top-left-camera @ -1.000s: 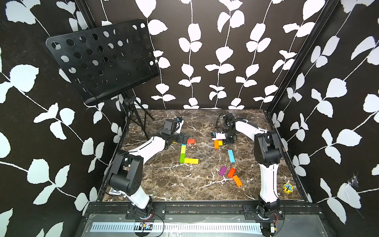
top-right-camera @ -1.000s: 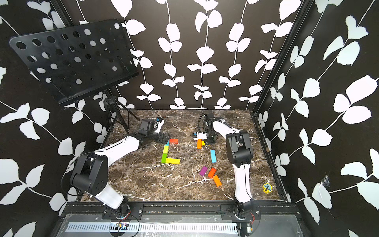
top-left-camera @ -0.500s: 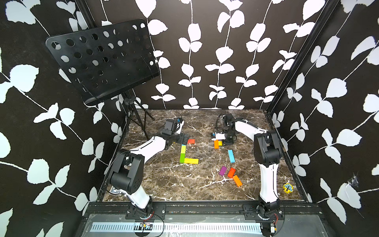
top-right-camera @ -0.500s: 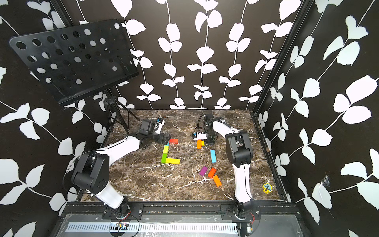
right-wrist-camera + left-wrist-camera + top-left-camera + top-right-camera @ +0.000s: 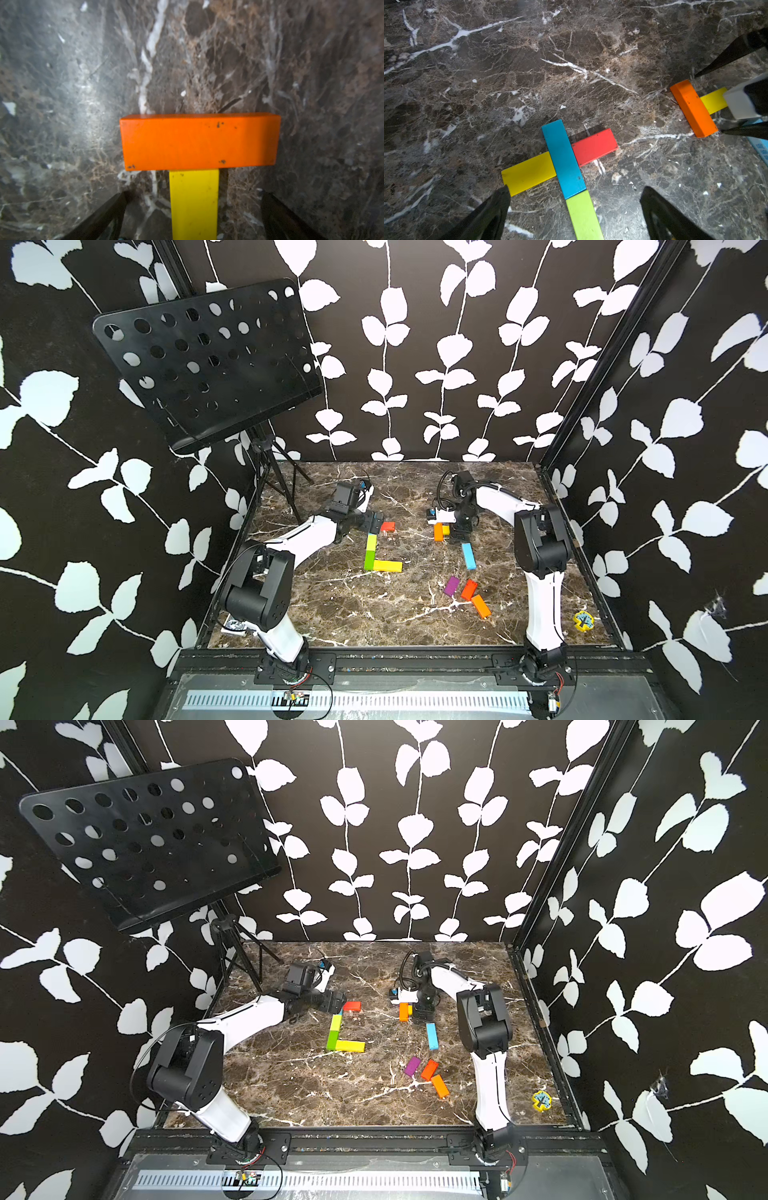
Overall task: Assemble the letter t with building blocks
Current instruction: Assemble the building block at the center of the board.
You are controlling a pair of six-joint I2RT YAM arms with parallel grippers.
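Right gripper (image 5: 194, 193): jaws newly spread, nothing held, straddling yellow block (image 5: 194, 205), which butts against orange block (image 5: 199, 142), toward far edge of table (image 5: 374, 626). Left gripper (image 5: 575, 189): open, empty, over letter t (image 5: 564, 158). Risk, I judge: my crooked lift-off drags yellow askew.

Right tool (image 5: 194, 194) newly wide around yellow block (image 5: 193, 216)

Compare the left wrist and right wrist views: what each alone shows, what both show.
Left wrist only: the open left gripper, and the blue block, red block, green block and yellow block set as a cross. Right wrist only: nothing new, just a closer look. Both: the orange block, the yellow bar butting its side, the open right gripper and the table.
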